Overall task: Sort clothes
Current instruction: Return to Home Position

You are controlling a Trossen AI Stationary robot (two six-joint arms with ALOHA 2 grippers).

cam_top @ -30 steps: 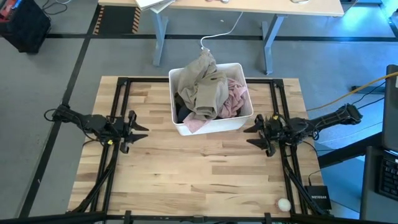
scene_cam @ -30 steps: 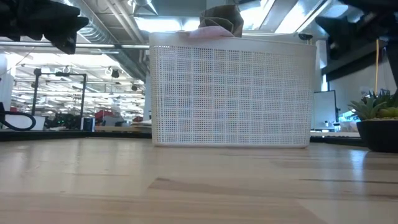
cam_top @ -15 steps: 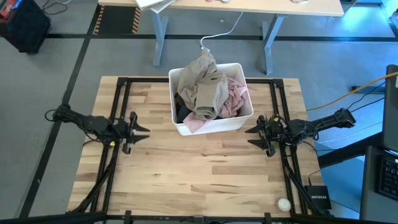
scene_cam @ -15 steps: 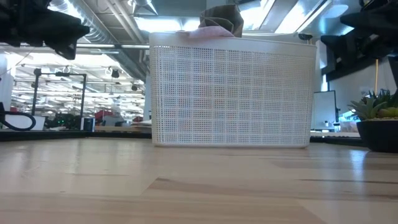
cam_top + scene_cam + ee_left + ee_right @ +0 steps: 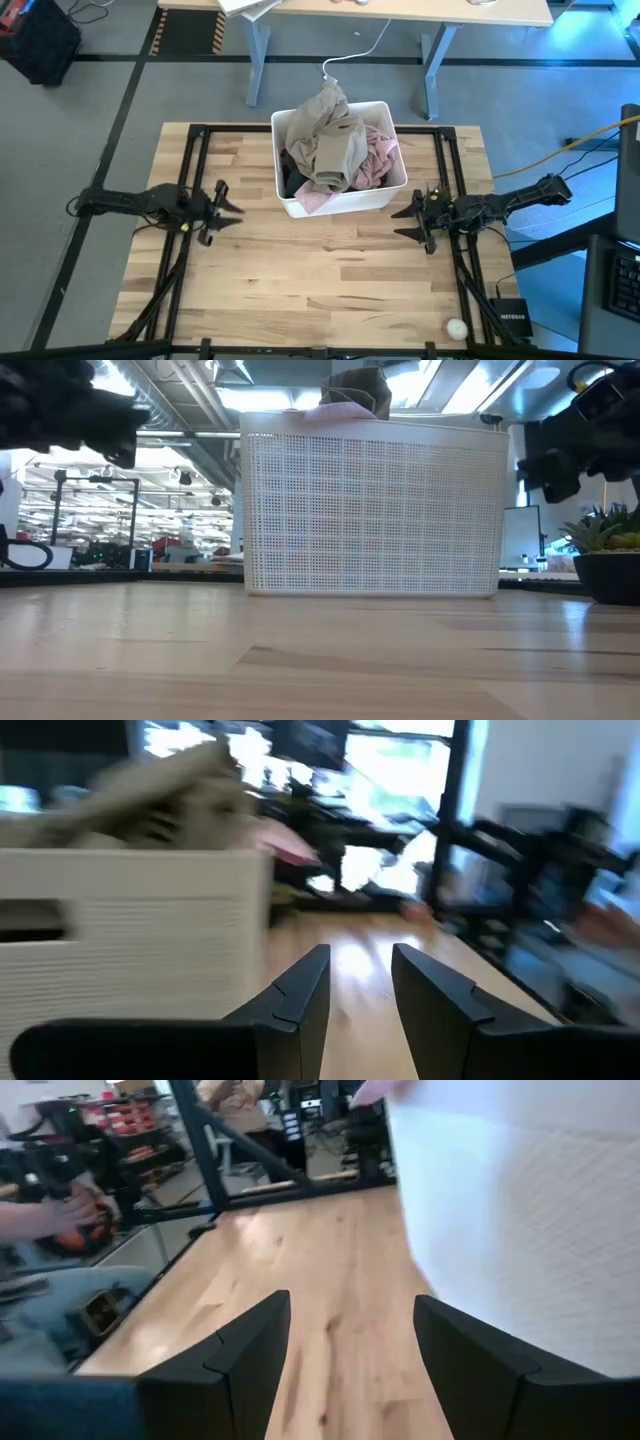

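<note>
Clothes [image 5: 335, 145]: four, heaped in bin [image 5: 342, 205]

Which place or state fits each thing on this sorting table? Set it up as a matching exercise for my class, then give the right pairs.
Things:
1. khaki-beige garment
2. pale pink garment
3. left gripper
4. small white ball

Places or states:
A. on the table near its front right corner
B. heaped on top, rising above the bin rim
C. open and empty, left of the bin
D. in the bin's right side

Pairs: 1-B, 2-D, 3-C, 4-A
</note>
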